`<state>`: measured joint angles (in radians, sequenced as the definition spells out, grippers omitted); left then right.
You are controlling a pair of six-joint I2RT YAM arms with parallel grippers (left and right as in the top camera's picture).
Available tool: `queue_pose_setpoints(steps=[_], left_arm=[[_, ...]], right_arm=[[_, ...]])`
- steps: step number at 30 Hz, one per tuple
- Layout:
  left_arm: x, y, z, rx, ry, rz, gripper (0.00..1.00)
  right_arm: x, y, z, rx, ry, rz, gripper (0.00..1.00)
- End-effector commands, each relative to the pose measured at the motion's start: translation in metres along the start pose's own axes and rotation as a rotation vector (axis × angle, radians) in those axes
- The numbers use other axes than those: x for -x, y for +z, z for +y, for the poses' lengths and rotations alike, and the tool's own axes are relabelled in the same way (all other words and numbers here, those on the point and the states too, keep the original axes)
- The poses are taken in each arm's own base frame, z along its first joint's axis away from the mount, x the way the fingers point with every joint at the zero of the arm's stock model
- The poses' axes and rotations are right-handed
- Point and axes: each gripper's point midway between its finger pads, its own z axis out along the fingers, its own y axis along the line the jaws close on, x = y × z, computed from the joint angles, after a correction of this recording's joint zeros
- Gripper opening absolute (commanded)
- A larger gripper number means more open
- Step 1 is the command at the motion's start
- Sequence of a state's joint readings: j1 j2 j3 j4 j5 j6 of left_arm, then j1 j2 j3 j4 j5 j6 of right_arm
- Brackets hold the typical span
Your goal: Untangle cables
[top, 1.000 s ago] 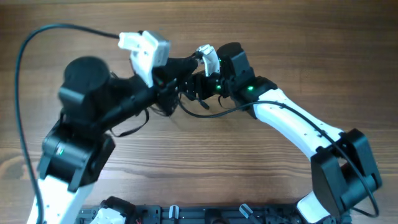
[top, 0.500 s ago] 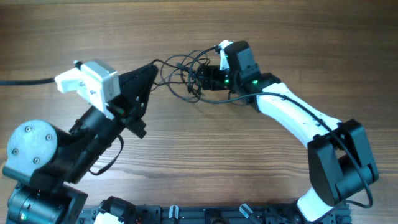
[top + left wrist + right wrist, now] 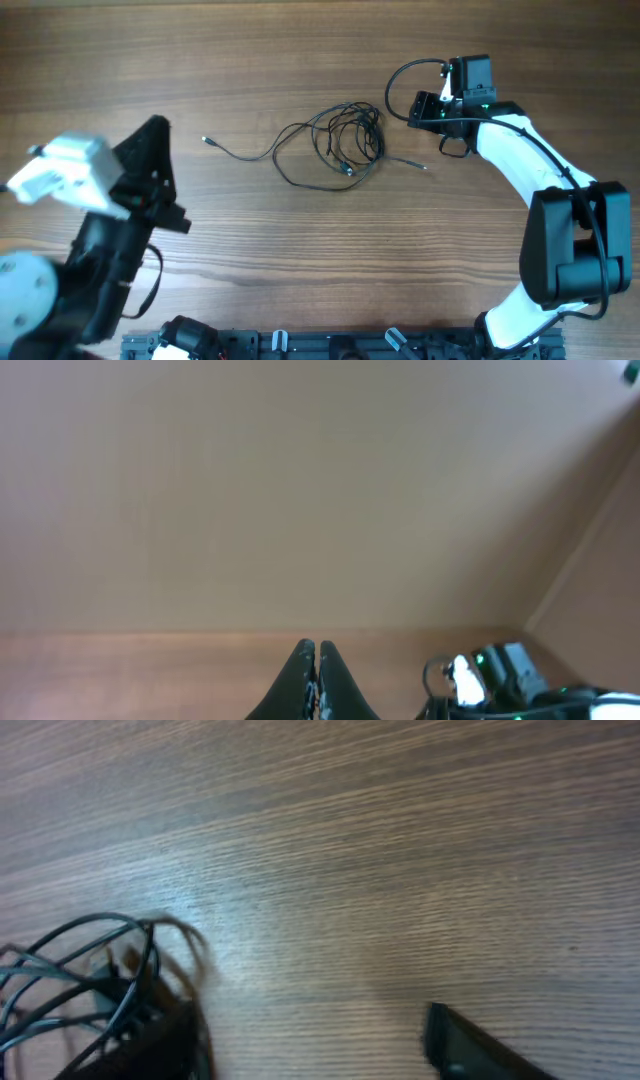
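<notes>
From overhead, the cables (image 3: 340, 140) lie in a loose knot on the wooden table (image 3: 300, 260), a little toward 12 o'clock from its middle. One thin end trails out toward 9 o'clock and a shorter one toward 4 o'clock. The left gripper (image 3: 157, 125) stands well apart from the knot at its 9 o'clock, and the right gripper (image 3: 415, 108) sits near the knot at about 2 o'clock, not touching it. In the left wrist view, the left gripper (image 3: 316, 652) is pinched fully together, tips touching, with nothing between them. It points at a plain beige wall (image 3: 300, 490), with the right arm (image 3: 510, 670) at 4 o'clock. In the right wrist view, the right gripper (image 3: 315, 1045) is spread wide with bare wood between its fingers (image 3: 465, 1045). The cables (image 3: 95, 965) curl at 8 o'clock, blurred, close by the other finger; contact there I cannot tell.
</notes>
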<state>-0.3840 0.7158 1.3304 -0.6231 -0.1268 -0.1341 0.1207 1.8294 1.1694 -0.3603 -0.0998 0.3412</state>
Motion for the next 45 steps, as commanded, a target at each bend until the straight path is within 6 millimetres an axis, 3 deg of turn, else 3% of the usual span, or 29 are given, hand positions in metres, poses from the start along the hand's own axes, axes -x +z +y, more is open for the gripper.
queue_pose_setpoints(steps=[1, 2, 4, 5, 7, 9, 12, 16, 17, 18, 19, 20, 21, 24, 26, 27, 32, 34, 39, 42, 45], left_arm=[[-0.069, 0.051, -0.013, -0.048, -0.047, 0.288, 0.08], [-0.090, 0.066, -0.023, -0.100, -0.059, 0.374, 0.09], [-0.139, 0.098, -0.047, -0.219, -0.111, 0.566, 0.24], [-0.186, 0.124, -0.064, -0.308, -0.156, 0.725, 0.50], [-0.239, 0.151, -0.078, -0.363, -0.189, 0.864, 0.69], [-0.305, 0.179, -0.094, -0.387, -0.183, 0.979, 0.76], [-0.383, 0.203, -0.122, -0.435, -0.152, 1.061, 0.88], [-0.454, 0.219, -0.108, -0.288, -0.086, 1.112, 0.89], [-0.468, 0.218, -0.109, -0.289, -0.079, 1.131, 0.84], [-0.476, 0.218, -0.107, -0.281, -0.071, 1.139, 0.71], [-0.484, 0.219, -0.102, -0.253, -0.057, 1.147, 0.28], [-0.489, 0.220, -0.095, -0.223, -0.041, 1.148, 0.09], [-0.489, 0.221, -0.092, -0.213, -0.027, 1.146, 0.04], [-0.474, 0.219, -0.088, -0.265, -0.025, 1.148, 0.04], [-0.454, 0.216, -0.088, -0.328, -0.104, 1.155, 0.04], [-0.435, 0.215, -0.091, -0.412, -0.192, 1.146, 0.04], [-0.357, 0.202, -0.084, -0.821, -0.521, 1.070, 0.04], [-0.345, 0.199, -0.082, -0.905, -0.538, 1.033, 0.04], [-0.326, 0.184, -0.097, -1.121, -0.489, 0.937, 0.04], [-0.328, 0.181, -0.101, -1.153, -0.447, 0.912, 0.04], [-0.329, 0.179, -0.108, -1.171, -0.433, 0.912, 0.04]], right_arm=[[-0.010, 0.001, 0.018, 0.167, 0.002, 0.066, 0.56], [-0.009, -0.001, 0.020, 0.210, 0.015, 0.074, 0.52], [-0.003, -0.010, 0.015, 0.327, 0.077, 0.092, 0.50], [0.001, -0.018, 0.003, 0.383, 0.130, 0.102, 0.54], [0.003, -0.024, -0.010, 0.416, 0.181, 0.112, 0.63], [0.000, -0.026, -0.026, 0.398, 0.225, 0.127, 0.68], [-0.007, -0.027, -0.028, 0.389, 0.242, 0.156, 0.75], [-0.012, -0.027, -0.026, 0.390, 0.222, 0.173, 0.76], [-0.014, -0.026, -0.022, 0.393, 0.216, 0.182, 0.76], [-0.016, -0.026, -0.018, 0.396, 0.208, 0.190, 0.76], [-0.020, -0.026, -0.012, 0.401, 0.196, 0.201, 0.76], [-0.024, -0.025, -0.003, 0.408, 0.178, 0.216, 0.76], [-0.027, -0.025, 0.002, 0.413, 0.159, 0.222, 0.76], [-0.039, -0.027, 0.031, 0.473, 0.099, 0.264, 0.74], [-0.043, -0.039, 0.056, 0.608, 0.092, 0.294, 0.61], [-0.042, -0.044, 0.064, 0.664, 0.090, 0.296, 0.57], [-0.042, -0.050, 0.073, 0.730, 0.087, 0.299, 0.58], [-0.044, -0.054, 0.083, 0.807, 0.083, 0.295, 0.58], [-0.059, -0.057, 0.107, 0.987, 0.084, 0.304, 0.58], [-0.062, -0.069, 0.118, 1.094, 0.020, 0.285, 0.58], [-0.062, -0.069, 0.119, 1.094, 0.035, 0.294, 0.54]])
